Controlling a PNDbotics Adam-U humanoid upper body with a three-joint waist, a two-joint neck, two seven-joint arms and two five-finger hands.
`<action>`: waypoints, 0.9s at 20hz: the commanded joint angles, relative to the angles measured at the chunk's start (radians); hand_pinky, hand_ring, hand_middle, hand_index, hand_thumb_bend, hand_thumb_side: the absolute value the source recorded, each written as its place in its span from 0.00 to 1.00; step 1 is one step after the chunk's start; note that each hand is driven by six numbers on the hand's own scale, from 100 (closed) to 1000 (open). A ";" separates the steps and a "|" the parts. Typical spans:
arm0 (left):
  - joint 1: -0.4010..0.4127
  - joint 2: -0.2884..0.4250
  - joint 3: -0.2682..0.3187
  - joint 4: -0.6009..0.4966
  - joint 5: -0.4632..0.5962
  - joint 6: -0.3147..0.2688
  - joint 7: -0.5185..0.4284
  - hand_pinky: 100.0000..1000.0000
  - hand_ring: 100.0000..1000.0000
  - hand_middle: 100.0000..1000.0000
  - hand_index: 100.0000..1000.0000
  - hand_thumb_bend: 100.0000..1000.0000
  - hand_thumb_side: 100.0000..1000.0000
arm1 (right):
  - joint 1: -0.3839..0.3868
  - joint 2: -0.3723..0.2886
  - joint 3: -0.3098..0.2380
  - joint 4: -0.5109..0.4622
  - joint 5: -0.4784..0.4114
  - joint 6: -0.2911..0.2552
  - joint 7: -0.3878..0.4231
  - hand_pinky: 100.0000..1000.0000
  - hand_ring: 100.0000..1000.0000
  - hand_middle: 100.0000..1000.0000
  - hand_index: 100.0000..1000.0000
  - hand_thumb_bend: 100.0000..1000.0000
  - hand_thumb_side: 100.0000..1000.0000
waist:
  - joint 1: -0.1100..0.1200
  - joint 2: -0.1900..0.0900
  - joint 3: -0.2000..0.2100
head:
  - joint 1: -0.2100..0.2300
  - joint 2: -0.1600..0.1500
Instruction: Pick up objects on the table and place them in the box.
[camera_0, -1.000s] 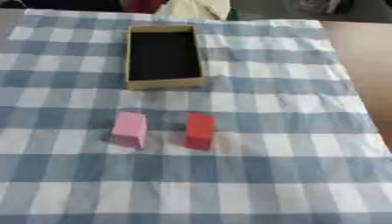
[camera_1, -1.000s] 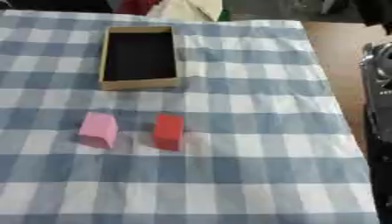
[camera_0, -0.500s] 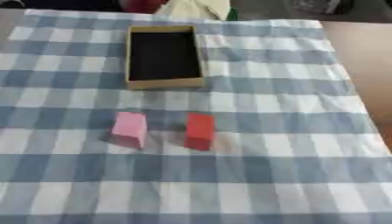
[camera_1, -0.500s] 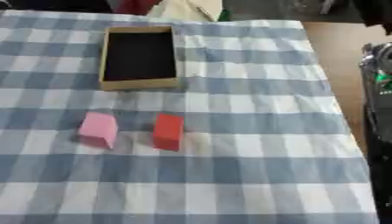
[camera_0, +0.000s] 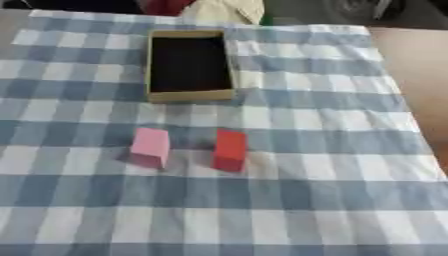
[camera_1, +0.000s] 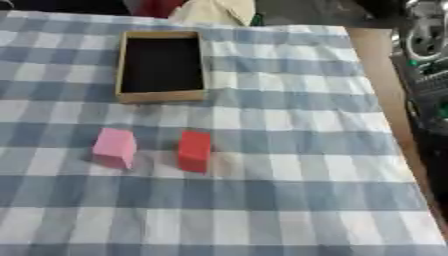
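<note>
— Blocks first: where are they sitting?

— Both on the blue-and-white checked tablecloth (camera_0: 332, 200), toward the near half of the table. The pink block (camera_0: 150, 147) is on the left, the red block (camera_0: 230, 150) just beside it on the right, a narrow strip of cloth between them, not touching.

— And the box?

— The cardboard box (camera_0: 190, 95) lies farther back, well apart from the blocks, open side up, long side running away from the robot. Its inside looks dark, and I can see nothing in it.

— What are the hands doing?

— Only part of the right hand shows in the right eye view, so I cannot tell whether they are open or closed, or holding anything. In the right eye view there is dark robot machinery (camera_1: 426, 75) along the right edge, off the cloth, with a small green patch on it, but I cannot make out the fingers there.

— Anything else around?

— Bare brown table (camera_0: 418, 60) right of the cloth. At the far edge, something red (camera_0: 164, 6) and something cream-coloured (camera_0: 226, 10), just behind the box.
</note>
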 joint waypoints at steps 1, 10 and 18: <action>-0.002 0.027 -0.003 -0.014 0.005 0.001 -0.006 0.74 0.60 0.60 0.73 0.00 0.74 | -0.045 -0.055 0.063 0.039 -0.009 -0.003 0.080 0.82 0.75 0.42 0.70 0.02 0.91 | 0.004 -0.022 0.002 | -0.006 0.005; 0.002 0.028 -0.007 -0.014 0.010 0.005 -0.012 0.74 0.60 0.60 0.73 0.00 0.75 | -0.090 -0.049 0.232 0.123 -0.046 0.011 0.258 0.83 0.77 0.46 0.73 0.09 0.94 | -0.001 -0.029 0.004 | -0.009 0.009; 0.006 0.030 -0.008 -0.014 0.011 0.006 -0.016 0.74 0.60 0.60 0.73 0.00 0.75 | -0.099 -0.056 0.302 0.142 -0.079 -0.005 0.326 0.84 0.80 0.51 0.78 0.19 0.88 | -0.004 -0.034 0.002 | -0.005 0.017</action>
